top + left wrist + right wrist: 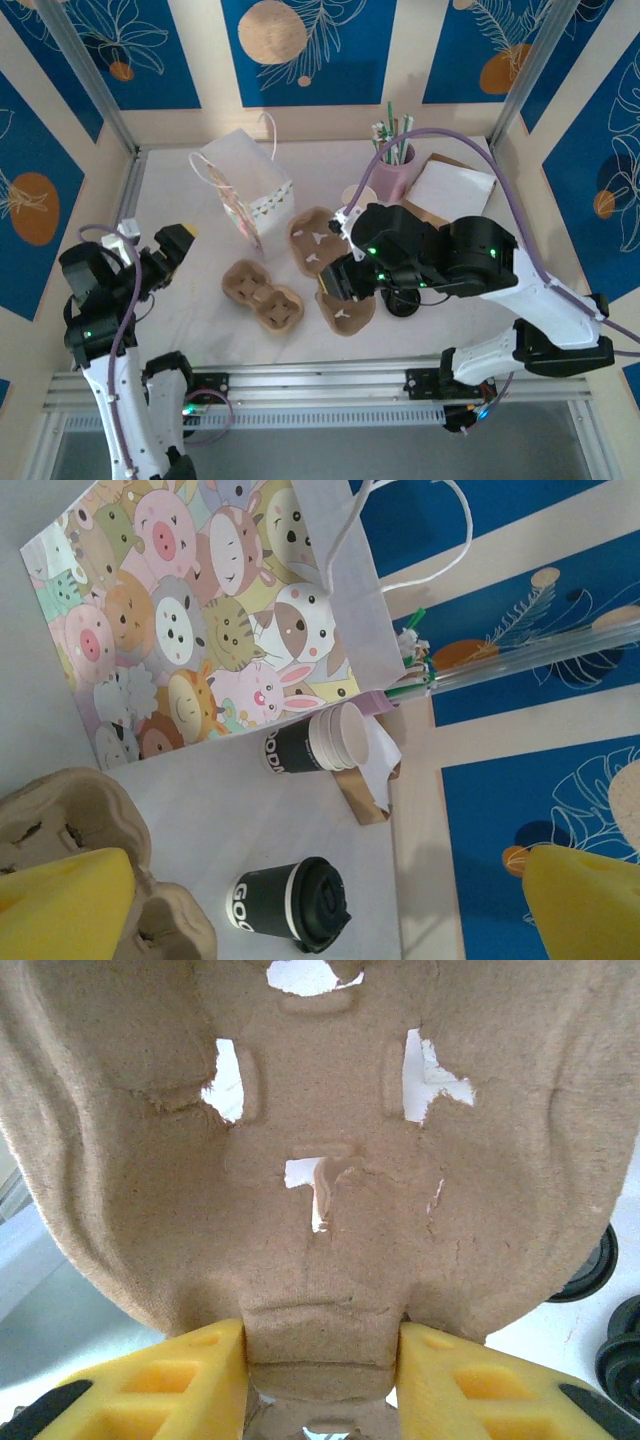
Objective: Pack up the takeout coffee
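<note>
The takeout coffee (290,905), a dark-sleeved paper cup with a black lid, stands on the white table well ahead of my left gripper (320,915). That gripper's yellow fingers (60,910) are spread wide with nothing between them. It hovers at the table's left side (172,245). My right gripper (322,1380) is shut on the middle ridge of a brown cardboard cup carrier (320,1130), and the yellow pads (190,1380) press on both sides of it. From above, this gripper (335,283) holds the carrier (348,312) near the table's centre.
A cartoon-animal paper bag (245,190) stands open at the back. One more carrier lies mid-table. A stack of lidless cups (315,742), a pink straw holder (393,175), napkins (452,188) and loose black lids (400,303) are to the right.
</note>
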Controlling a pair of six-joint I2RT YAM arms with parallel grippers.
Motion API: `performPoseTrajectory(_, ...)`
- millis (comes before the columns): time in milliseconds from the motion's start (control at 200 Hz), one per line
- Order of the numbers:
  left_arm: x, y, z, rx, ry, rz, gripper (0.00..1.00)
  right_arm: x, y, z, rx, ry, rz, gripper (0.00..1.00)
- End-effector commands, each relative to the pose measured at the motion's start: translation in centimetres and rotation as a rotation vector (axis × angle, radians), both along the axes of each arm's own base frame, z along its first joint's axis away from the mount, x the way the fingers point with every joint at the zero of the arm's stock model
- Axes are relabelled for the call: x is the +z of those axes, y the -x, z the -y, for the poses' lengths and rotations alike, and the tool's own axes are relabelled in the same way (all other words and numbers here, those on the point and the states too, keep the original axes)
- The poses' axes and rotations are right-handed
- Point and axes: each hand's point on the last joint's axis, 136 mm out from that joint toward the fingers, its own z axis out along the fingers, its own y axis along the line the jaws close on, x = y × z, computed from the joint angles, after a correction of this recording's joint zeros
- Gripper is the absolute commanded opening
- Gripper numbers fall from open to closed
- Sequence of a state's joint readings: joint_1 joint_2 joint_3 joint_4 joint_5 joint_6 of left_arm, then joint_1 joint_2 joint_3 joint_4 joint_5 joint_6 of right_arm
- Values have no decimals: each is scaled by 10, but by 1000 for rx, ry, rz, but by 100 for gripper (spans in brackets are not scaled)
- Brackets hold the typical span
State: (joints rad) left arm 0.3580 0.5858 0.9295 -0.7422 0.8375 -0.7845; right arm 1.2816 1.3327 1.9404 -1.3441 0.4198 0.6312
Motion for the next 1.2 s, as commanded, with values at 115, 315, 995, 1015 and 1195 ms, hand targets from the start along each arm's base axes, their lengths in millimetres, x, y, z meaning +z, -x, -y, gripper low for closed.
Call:
performPoseTrajectory(115,39,-12,-6,44,15,58,98,21,-22,-10,-34,-44,1,41)
performPoseTrajectory(315,41,-43,-6,75,-64,13,95,42,-50,-23,-35,-97,9,41)
performPoseTrajectory(995,28,-144,12,73,-399,-157,83,91,-172,-61,-23,-292,203,41)
performPoseTrajectory(1015,30,-146,13,70,-390,-149,81,91,-174,-64,-16,-296,212,40)
performPoseTrajectory(1195,52,-154,12,49,-297,-107,73,94,-197,-87,3,-327,280,41)
